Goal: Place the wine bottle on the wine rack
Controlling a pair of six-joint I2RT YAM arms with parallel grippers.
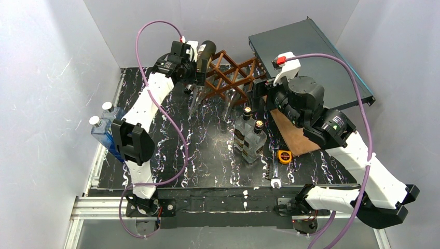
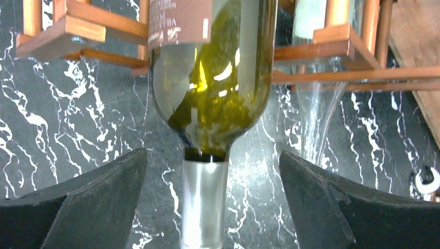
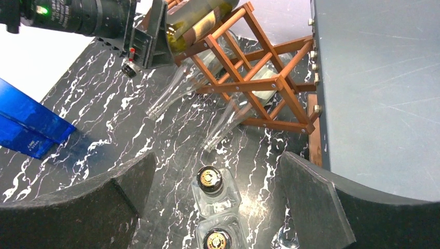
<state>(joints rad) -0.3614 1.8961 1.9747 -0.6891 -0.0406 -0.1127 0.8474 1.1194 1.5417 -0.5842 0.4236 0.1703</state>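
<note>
The green wine bottle (image 1: 205, 53) with a brown label lies in the top left opening of the reddish-brown wine rack (image 1: 233, 78), neck pointing toward the left arm. In the left wrist view the bottle (image 2: 212, 78) rests on the rack bars (image 2: 332, 52). Its silver-foiled neck runs between the fingers of my left gripper (image 2: 212, 161), which is open and clear of it on both sides. My right gripper (image 3: 218, 158) is open and empty, hovering in front of the rack (image 3: 259, 83), right of the bottle (image 3: 200, 18).
Two clear empty bottles (image 1: 196, 101) (image 1: 230, 106) lie in lower rack openings, necks down on the table. Two square clear bottles (image 1: 250, 136) stand under my right gripper. A dark grey panel (image 1: 311, 57), wooden board (image 1: 293, 135), tape measure (image 1: 284, 155) and blue bottles (image 1: 106, 129) surround them.
</note>
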